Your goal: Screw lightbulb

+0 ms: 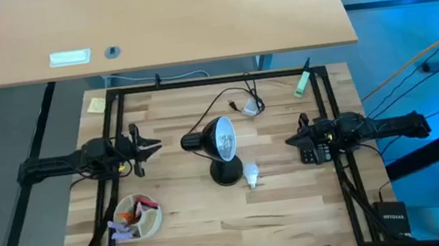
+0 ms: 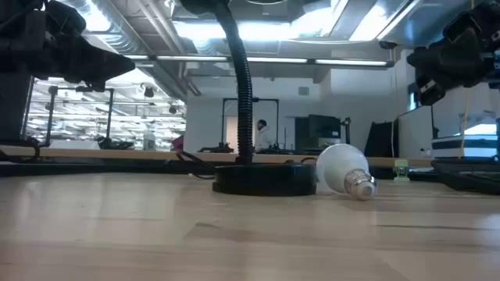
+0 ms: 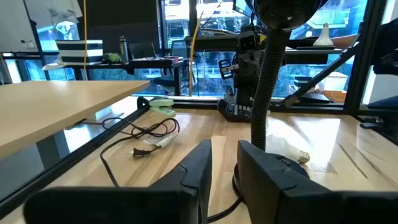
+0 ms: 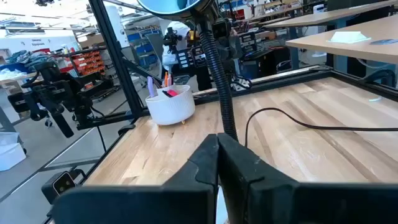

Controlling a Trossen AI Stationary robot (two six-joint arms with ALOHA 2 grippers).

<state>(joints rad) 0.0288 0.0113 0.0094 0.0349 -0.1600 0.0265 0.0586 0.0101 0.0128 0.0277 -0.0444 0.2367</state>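
The black desk lamp stands mid-table on its round base [image 1: 226, 173], its silvery shade [image 1: 223, 138] facing right and a little up. The small white lightbulb [image 1: 251, 174] lies on its side on the table just right of the base. In the low view [image 2: 344, 173] its metal screw end points toward the near right. My left gripper [image 1: 152, 146] hovers left of the lamp, open a little and empty; its wrist view [image 3: 224, 149] looks past the lamp's neck [image 3: 264, 93] to the bulb [image 3: 289, 151]. My right gripper [image 1: 291, 141] hovers right of the lamp, shut and empty [image 4: 217, 140].
A white bowl of pens [image 1: 137, 217] stands at the near left. The lamp's cord and plug [image 1: 242, 103] lie behind the lamp. A green item [image 1: 304, 83] and a yellow note [image 1: 96, 105] sit at the far corners. Black frame rails [image 1: 198, 81] border the table.
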